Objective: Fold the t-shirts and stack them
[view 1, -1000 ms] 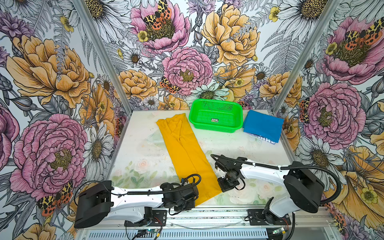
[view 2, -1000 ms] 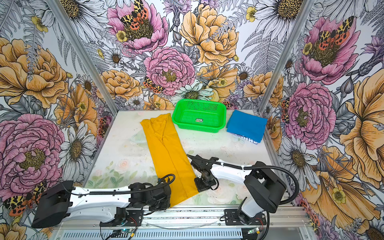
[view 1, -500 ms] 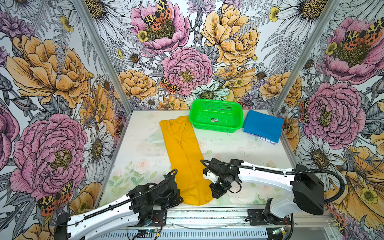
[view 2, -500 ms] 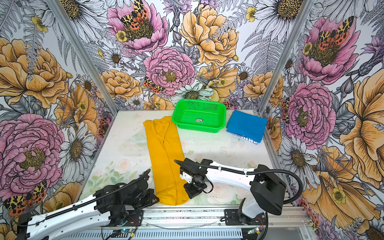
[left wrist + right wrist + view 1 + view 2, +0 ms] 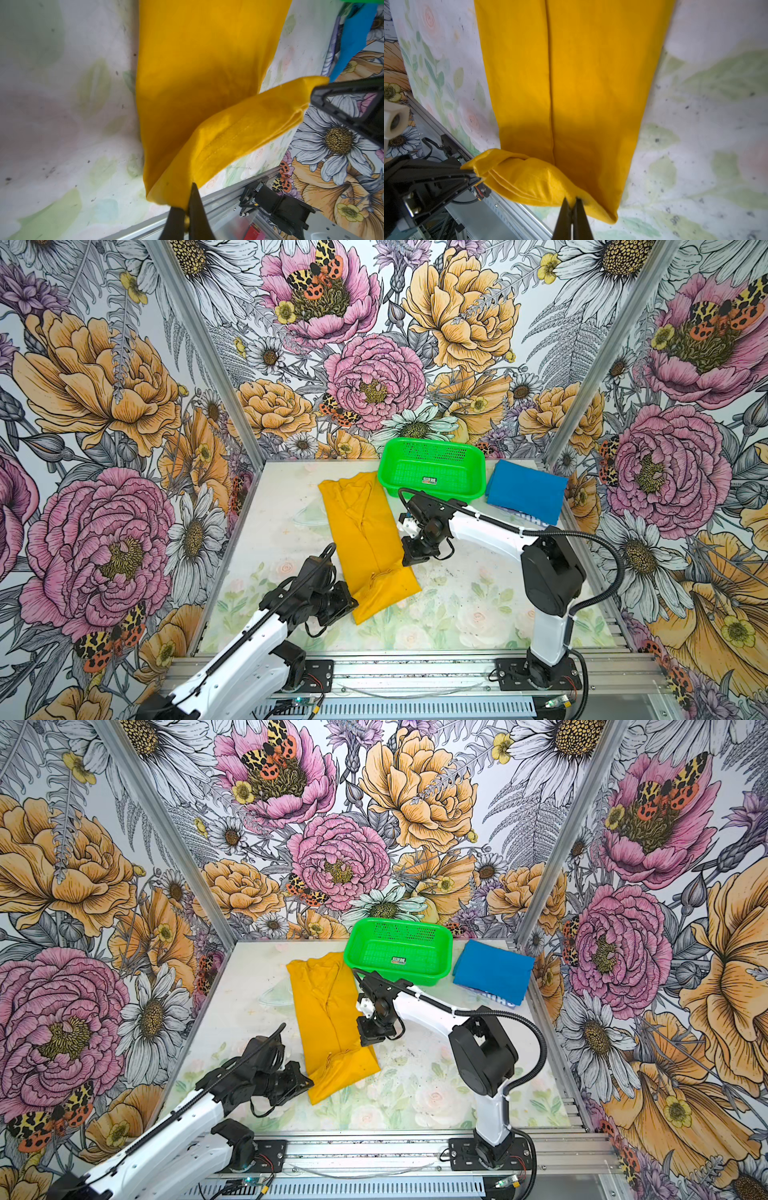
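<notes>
Green basket point(image 5: 457, 494) — small label point(image 5: 429, 480) inside, seemingly — beside yellow t-shirt point(image 5: 365, 531).

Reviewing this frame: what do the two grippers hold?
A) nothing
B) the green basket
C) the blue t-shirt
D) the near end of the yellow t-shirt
D: in the wrist views the left gripper and the right gripper are each shut on the hem end of the yellow t-shirt.

No text can be read clearly. The sticker point(image 5: 431, 480) on the front wall of the green basket point(image 5: 457, 491) is too small, and the lettering point(image 5: 524, 519) at the edge of the blue t-shirt point(image 5: 525, 489) is partly hidden.
</notes>
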Available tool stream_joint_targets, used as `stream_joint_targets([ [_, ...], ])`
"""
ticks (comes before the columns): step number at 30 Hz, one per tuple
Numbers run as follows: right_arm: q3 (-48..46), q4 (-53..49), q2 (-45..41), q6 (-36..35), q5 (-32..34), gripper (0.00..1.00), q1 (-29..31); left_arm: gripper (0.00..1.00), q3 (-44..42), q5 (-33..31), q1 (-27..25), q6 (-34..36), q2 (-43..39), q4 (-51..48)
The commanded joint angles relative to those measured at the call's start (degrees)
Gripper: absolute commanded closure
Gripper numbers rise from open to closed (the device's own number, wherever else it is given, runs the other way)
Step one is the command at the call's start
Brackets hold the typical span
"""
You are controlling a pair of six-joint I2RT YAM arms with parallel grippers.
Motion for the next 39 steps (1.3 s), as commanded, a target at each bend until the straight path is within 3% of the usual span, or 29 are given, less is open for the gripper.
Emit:
stream_joint_targets([
  [1,7.64,-1.13,5.69,-1.63,-1.14,1.00,-2.37,1.00,6.42,-4.02,1.47,8.07,7.65,3.94],
  [10,29.28,-6.48,19.72,-2.63,-1.56,1.00,-7.64,1.00,19.94,-5.36,12.66,17.14,24.41,5.26],
  [17,46.32,-13.21,29.68,-3.48,-0.77,1.00,-8.55,1.00,25.25,-4.06,15.82,18.92,33.48,8.53],
  [25,53.62,-14.85,34.29,-2.76,-2.01,1.00,-9.37,1.00,28.78,-2.45,19.57,19.75,38.02,9.42],
  [29,56.45,-14.67,35.17,-2.86,-2.02,0.87,-9.46,1.00,29.50,-1.73,21.17,19.55,39.48,10.37],
  [32,58.32,-14.67,34.93,-3.48,-1.98,0.58,-9.54,0.81,30.59,-0.47,22.46,19.00,41.57,11.79],
  [33,58.28,-14.72,34.40,-3.67,-1.63,0.51,-9.73,0.62,31.01,0.09,22.83,18.74,42.20,12.52],
  [35,56.49,-14.72,32.32,-5.04,-0.97,0.40,-9.81,0.03,32.16,1.47,23.59,18.32,43.83,14.12],
  [39,47.18,-14.55,25.33,-8.34,1.67,0.31,-9.23,0.01,30.92,7.12,25.63,16.21,43.60,22.10],
])
